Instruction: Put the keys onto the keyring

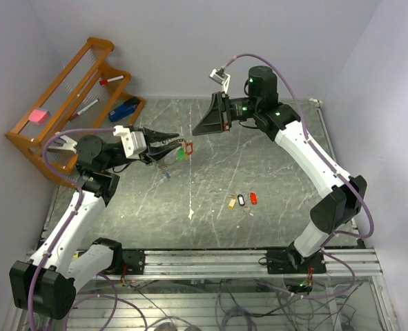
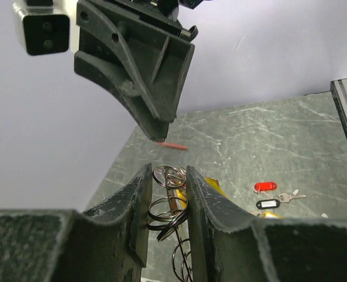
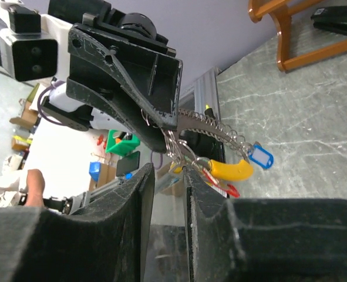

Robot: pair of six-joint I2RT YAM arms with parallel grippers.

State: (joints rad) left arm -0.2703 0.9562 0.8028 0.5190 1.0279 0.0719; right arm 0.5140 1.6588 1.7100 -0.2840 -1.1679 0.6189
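three loose keys [image 1: 241, 200] are laid out in a short row on the table [image 1: 279, 227], with yellow, black-and-white and red tags, well apart from both arms. a small white scrap [image 1: 191, 214] is seen just to the left of them.

the keyring [image 3: 232, 170] is held up off the table. the left pincer [image 2: 168, 171] is clamped on its bunch of silvery wire loops, which are pinched between the two fingers. the orange-yellow band sticks out past the tips, with a blue tag [image 3: 260, 157] and a red one hung beside it, and a green tag [image 1: 181, 154] is picked up from above.

the right pincer [image 3: 168, 171] is pointed straight at the left one, tip to tip. its fingers are parted only a little and nothing is seen gripped between them. from the left wrist it hangs just above the loops, close but apart, and a good part of that view is blocked by it.

a thin reddish stick [image 2: 172, 145] is lying on the table behind it. a wooden rack [image 1: 59, 110] is parked at the far left corner, with a blue stapler [image 1: 124, 109], a pink block [image 1: 38, 116] and a red pen [image 1: 112, 80] on it.
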